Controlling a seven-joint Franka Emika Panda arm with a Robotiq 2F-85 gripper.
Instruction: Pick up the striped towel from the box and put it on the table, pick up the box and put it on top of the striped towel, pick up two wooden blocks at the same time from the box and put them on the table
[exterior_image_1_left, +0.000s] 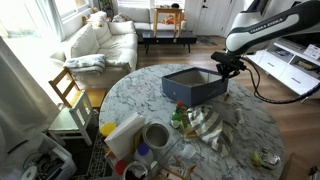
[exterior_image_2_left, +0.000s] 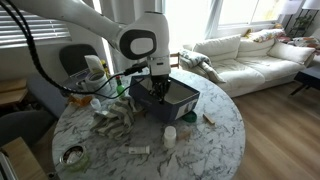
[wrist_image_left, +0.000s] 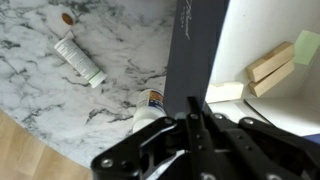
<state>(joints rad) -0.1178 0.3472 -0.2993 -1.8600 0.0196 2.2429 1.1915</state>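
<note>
Claw (wrist_image_left: 192, 115) fingers, nearest the wrist camera, close narrowly on the dark wall of the box (wrist_image_left: 195, 50), which runs straight ahead of them. Blocks (wrist_image_left: 272, 65) lie inside the box to one side of the claw; on its other side the table (wrist_image_left: 40, 90) bears a tube (wrist_image_left: 80, 60) and a bottle (wrist_image_left: 150, 105). In an exterior view the towel (exterior_image_1_left: 205, 122) lies crumpled on the table just beside the box, below the claw and apart from it.

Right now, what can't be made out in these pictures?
- Wooden blocks count: wrist view, cut by frame edge; in both exterior views, the box hides them.
</note>
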